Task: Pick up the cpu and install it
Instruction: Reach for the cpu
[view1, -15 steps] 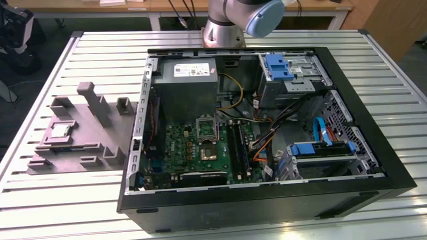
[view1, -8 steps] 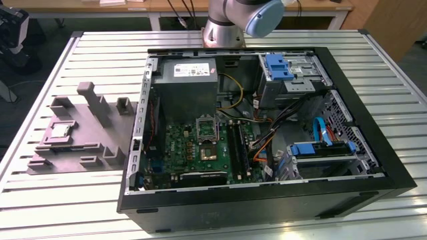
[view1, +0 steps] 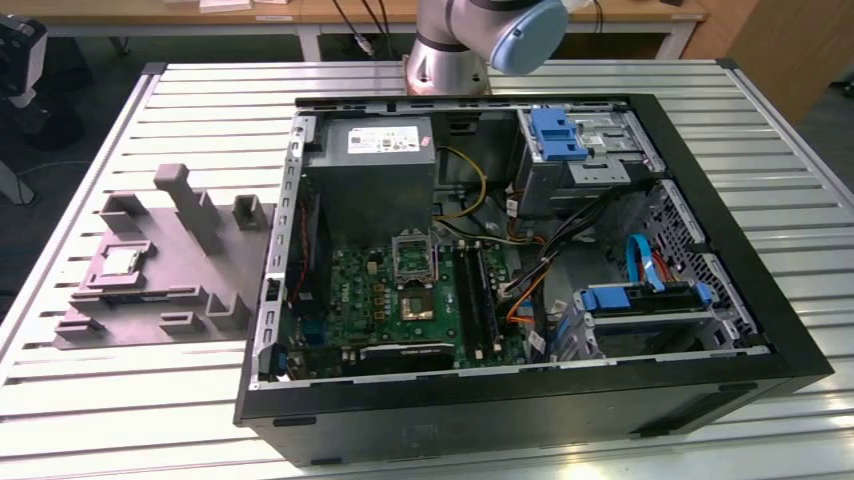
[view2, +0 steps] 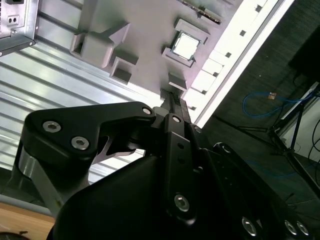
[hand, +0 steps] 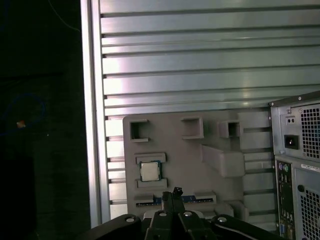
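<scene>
The cpu is a small silver-topped square lying in a recess of the grey fixture tray, at the exterior view's left beside the open computer case. It also appears in both wrist views, cpu and cpu. My gripper hangs well above the tray, with its fingers pressed together and nothing between them; its tip lines up a little to one side of the cpu. The black linkages of the gripper show in the second wrist view. The motherboard's socket sits inside the case.
The open computer case holds a grey power supply, drive cages with blue clips and loose cables. The tray carries raised blocks and posts. The arm's base stands behind the case on the slatted metal table.
</scene>
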